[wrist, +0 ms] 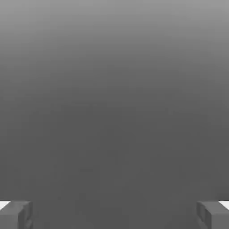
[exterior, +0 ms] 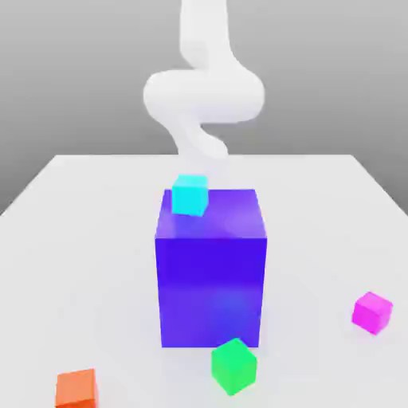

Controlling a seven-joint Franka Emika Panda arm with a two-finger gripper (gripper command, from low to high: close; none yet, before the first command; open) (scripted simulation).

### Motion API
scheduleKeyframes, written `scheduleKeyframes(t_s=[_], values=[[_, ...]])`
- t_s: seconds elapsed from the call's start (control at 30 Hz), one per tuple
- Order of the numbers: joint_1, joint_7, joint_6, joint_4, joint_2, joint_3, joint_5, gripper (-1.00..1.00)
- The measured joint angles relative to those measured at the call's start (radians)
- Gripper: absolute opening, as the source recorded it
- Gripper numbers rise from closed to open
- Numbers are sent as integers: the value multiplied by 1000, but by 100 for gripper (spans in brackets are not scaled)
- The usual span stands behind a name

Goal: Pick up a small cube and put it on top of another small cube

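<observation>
Small magenta cube [exterior: 372,311] lying low at the exterior view's right, alone on white table [exterior: 96,239]. Well apart from the arm [exterior: 203,96] rising behind big blue block [exterior: 211,271]. Gripper [wrist: 114,214] spread wide, holding nothing. Long reach forward and rightward likely.

Even, bright, soft light; faint shadows, slightly blurred, perhaps overexposed arm [exterior: 203,96].

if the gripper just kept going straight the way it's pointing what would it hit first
Probably nothing nearby: between the open gripper fingertips, the hand view shows plain grey with no cube ahead. Depth there is unclear.
</observation>
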Motion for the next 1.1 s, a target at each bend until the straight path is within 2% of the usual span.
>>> scheduleKeyframes(t_s=[0.47, 0.8, 0.9, 1.03, 1.07, 1.1], values=[[81, 126, 234, -146, 513, 280, -146, 0], [236, 201, 401, -250, 871, 386, -229, 0], [288, 250, 463, -246, 969, 349, -291, 0], [386, 343, 552, -215, 1096, 229, -413, 0], [403, 357, 566, -211, 1114, 208, -430, -100], [403, 357, 566, -211, 1114, 208, -430, -100]])
